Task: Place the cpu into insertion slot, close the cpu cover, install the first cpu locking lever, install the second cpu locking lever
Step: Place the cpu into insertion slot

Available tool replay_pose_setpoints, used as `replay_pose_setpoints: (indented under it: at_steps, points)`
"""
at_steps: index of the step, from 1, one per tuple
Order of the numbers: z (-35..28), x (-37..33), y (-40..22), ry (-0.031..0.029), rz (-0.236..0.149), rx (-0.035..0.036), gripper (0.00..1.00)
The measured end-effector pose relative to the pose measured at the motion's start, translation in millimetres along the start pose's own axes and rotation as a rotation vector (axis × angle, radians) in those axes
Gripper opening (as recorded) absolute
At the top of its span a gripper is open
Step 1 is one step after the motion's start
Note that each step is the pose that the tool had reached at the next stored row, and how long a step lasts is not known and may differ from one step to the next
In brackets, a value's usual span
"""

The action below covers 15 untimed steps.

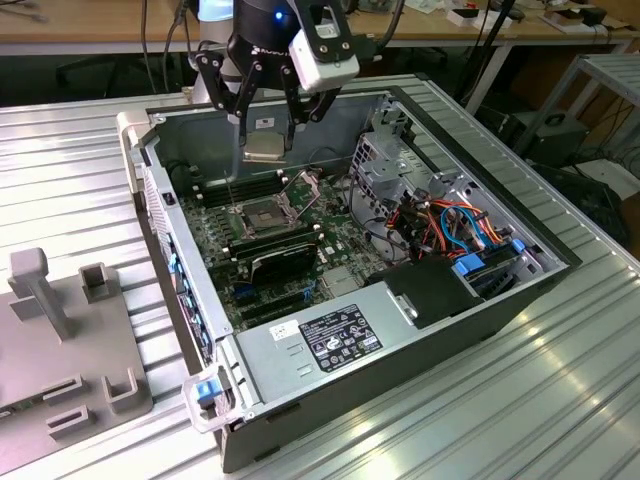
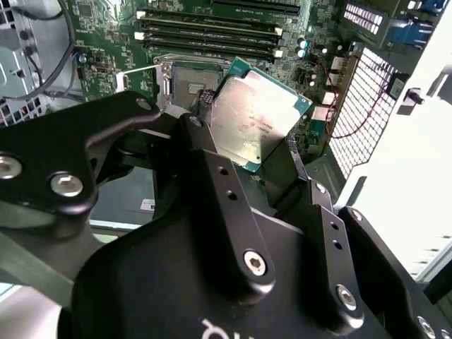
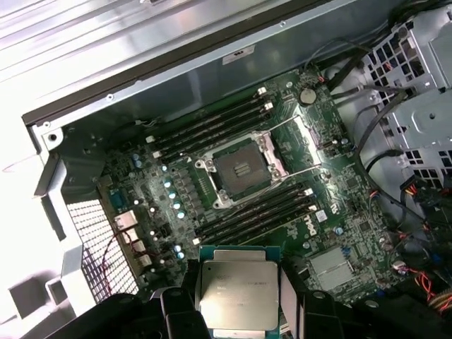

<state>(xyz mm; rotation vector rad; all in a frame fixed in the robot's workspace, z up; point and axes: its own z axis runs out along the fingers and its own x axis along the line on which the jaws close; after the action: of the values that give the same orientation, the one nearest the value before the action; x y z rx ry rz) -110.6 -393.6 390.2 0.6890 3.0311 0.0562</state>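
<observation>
Silver-grey, the cpu (image 1: 266,148) hangs in the upper centre of the exterior view, above the open computer case (image 1: 470,300). The jaws are closed on its opposite edges, parted only to the chip's width. The insertion slot (image 1: 262,213) lies straight below it in that frame, well apart from the chip, its dark pin field uncovered. The cpu cover (image 1: 302,186) stands hinged up just right of the slot. In the first wrist view the chip's edges appear turned somewhat against the slot's.

Ribbed aluminium tabletop (image 1: 520,400) nearest; wooden desk (image 1: 100,25) along the far side; grey metal shelf (image 1: 610,72) at the exterior view's far right.
</observation>
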Motion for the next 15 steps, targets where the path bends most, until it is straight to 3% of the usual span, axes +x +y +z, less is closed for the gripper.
replay_pose_setpoints:
  at_steps: [15]
  points:
    - [1.3,0.9,2.0,-0.0081,0.192,0.0047,0.53]
